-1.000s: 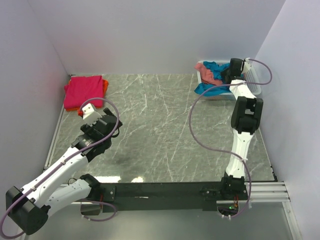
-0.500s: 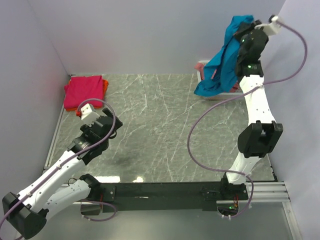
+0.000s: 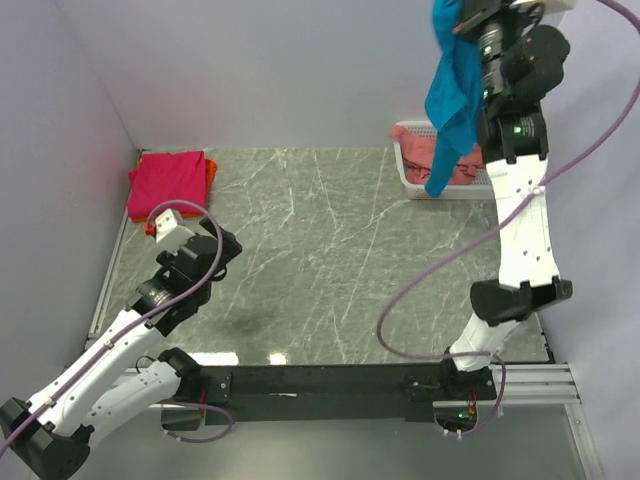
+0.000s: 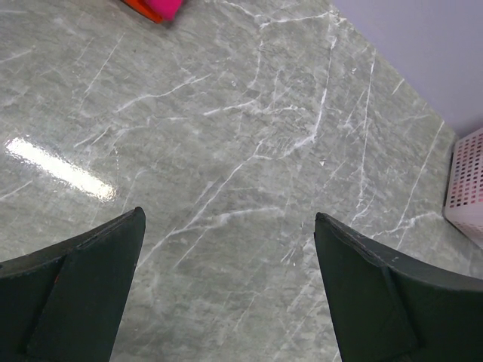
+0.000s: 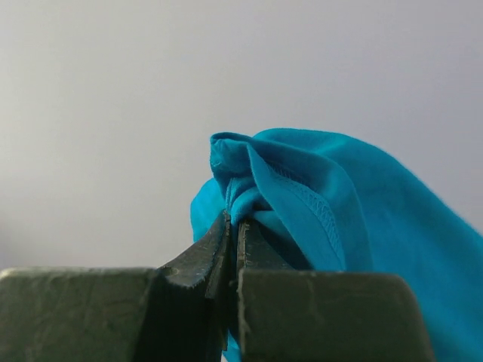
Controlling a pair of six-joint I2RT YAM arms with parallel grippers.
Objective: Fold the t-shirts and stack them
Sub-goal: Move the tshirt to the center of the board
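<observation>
Teal-blue shirt (image 3: 452,90) hangs straight down from the right gripper (image 5: 232,220), whose fingers are clamped together on a bunched hem. Its lower end reaches the basket (image 3: 404,150) below, touching or not I cannot tell; a salmon shirt (image 3: 455,155) lies inside. Well apart to the left, the left gripper (image 4: 228,215) hovers spread wide above the table (image 4: 249,136), near the magenta shirt (image 3: 168,183) lying on an orange one (image 3: 210,167).
</observation>
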